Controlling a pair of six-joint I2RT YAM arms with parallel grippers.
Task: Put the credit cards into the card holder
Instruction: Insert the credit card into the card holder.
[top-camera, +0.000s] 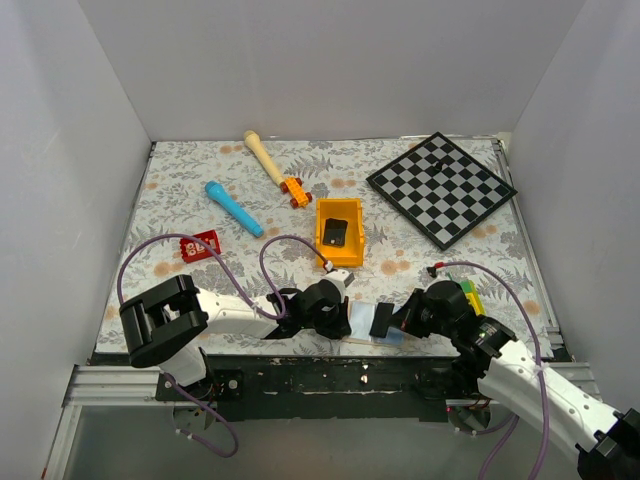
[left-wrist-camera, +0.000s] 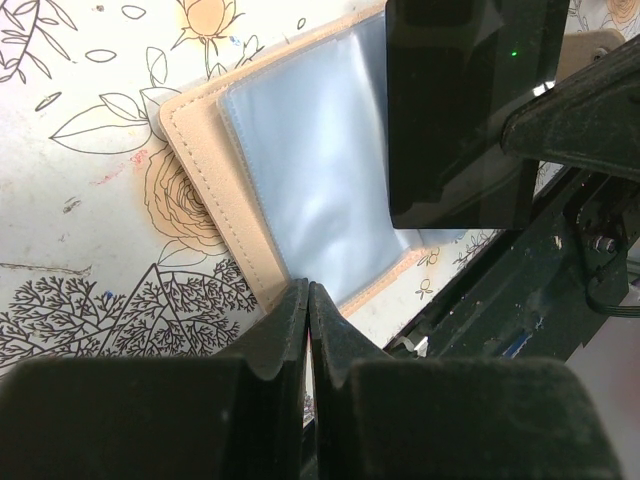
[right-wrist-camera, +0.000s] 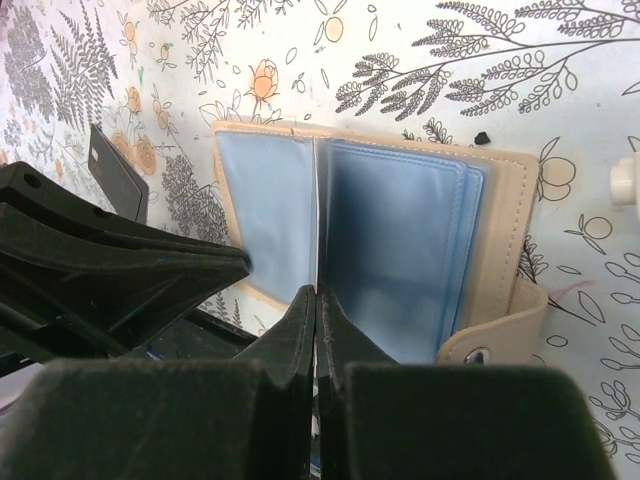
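**Where the table (top-camera: 170, 200) ends nearest the robot, the card holder (right-wrist-camera: 400, 250) lies open**

Although the view from above takes in the whole table, its near edge is crowded and hard to read. The chessboard (top-camera: 440, 190) at the far right and the yellow bin (top-camera: 320, 235) in the middle sit well away from that edge. A dark thing inside the bin is too small to name.

The card holder lies spread flat, blue pockets up, between the two grippers. Its snap tab is partly hidden behind the right wrist's own finger.

The left gripper (left-wrist-camera: 308, 300) is clenched, with its tips at the holder's near border. Whether they pinch anything cannot be told. The right gripper (right-wrist-camera: 316, 300) is clenched on a black card, which is seen edge-on and runs straight into the seam of its fingers.

The black card (left-wrist-camera: 455, 110) covers the middle of the holder from above, and the right gripper keeps it there. A red card (top-camera: 203, 245) lies on the table well to the left, its white markings too small to read.
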